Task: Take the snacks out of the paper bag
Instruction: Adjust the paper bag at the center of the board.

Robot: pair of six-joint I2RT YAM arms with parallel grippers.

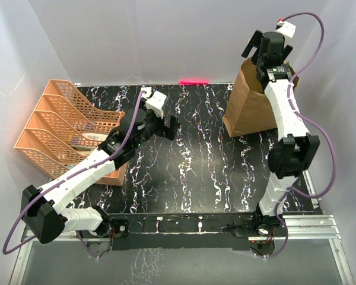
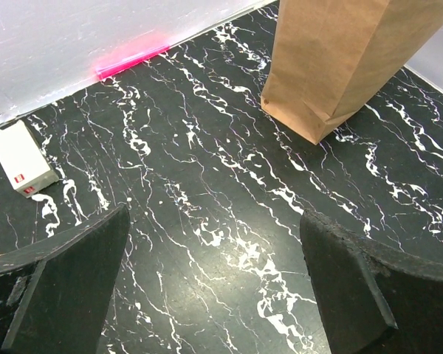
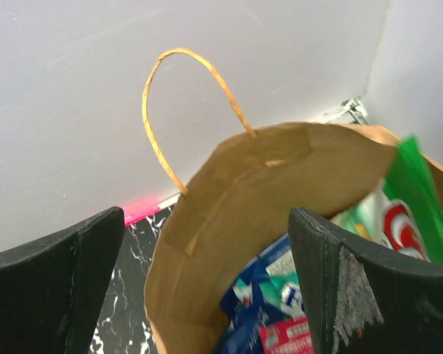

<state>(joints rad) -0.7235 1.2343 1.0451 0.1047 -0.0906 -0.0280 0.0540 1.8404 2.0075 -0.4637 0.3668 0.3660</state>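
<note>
Where the right arm stands tall over the far right corner, its right pincer hangs directly above the mouth of the tall brown kraft paper bag, fingers spread wide and gripping nothing. Bag upright on the black white-veined marble-pattern bench, close to the back white wall.

Right wrist view: right pincer looks down into the open bag. One twisted paper loop handle stands up from the far rim. Inside, all below the rim or just at it:
- green glossy chip bag with a red logo, poking up at the right side, partly behind the right finger
- dark blue glossy packets lower down, with a bit of teal and white among them; cannot separate these into single items

Neither finger touches the bag or its contents.

Left arm lies low across the left of the bench. Left pincer open wide too, empty, above bare bench near the middle. Left wrist view: left pincer points toward the bag, well apart from it.

Small white cardboard box lies flat on the bench to the left. Pink strip along the foot of the back wall. Orange plastic mesh organiser sits at the left edge, beside the left arm.
</note>
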